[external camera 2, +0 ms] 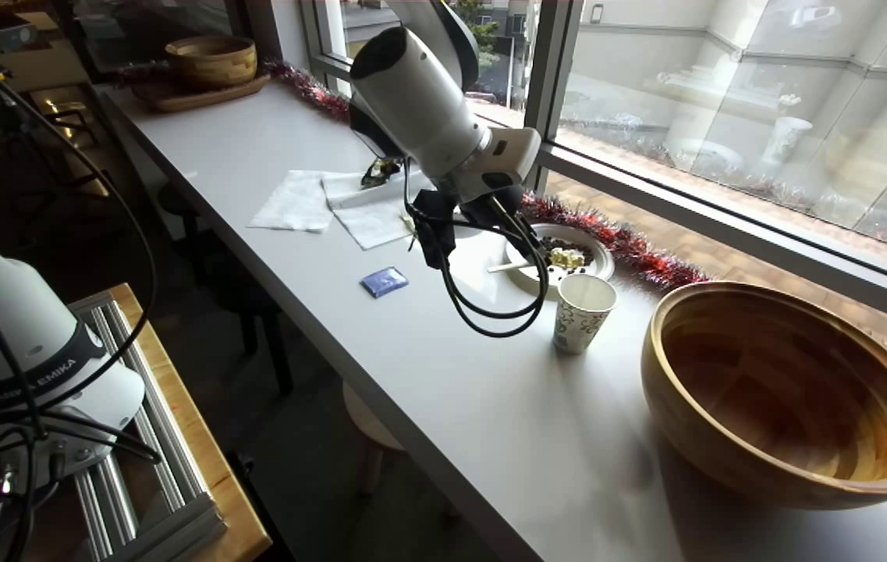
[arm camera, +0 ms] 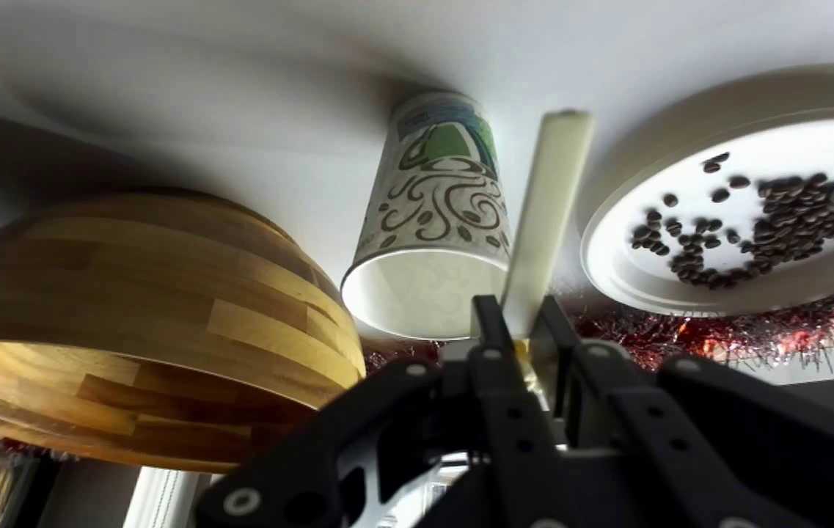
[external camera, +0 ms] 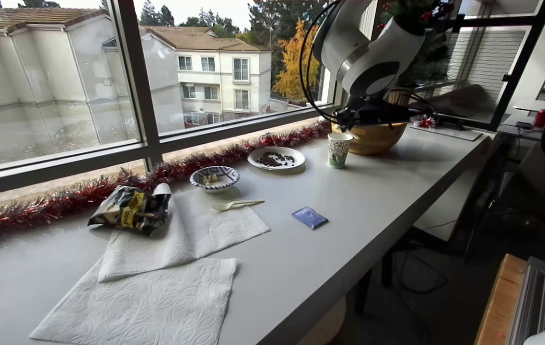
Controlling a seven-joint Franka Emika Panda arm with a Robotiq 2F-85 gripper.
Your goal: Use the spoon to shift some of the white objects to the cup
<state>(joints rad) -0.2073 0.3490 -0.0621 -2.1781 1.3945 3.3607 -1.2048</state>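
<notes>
In the wrist view, the pincer (arm camera: pixel 519 314), below centre, pinches the spoon (arm camera: pixel 545 213) by its pale handle; the cup (arm camera: pixel 437 220) appears at the pincer's upper left.

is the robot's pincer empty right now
No, the wrist view shows the pale spoon clamped in the pincer, one end jutting out.
</notes>
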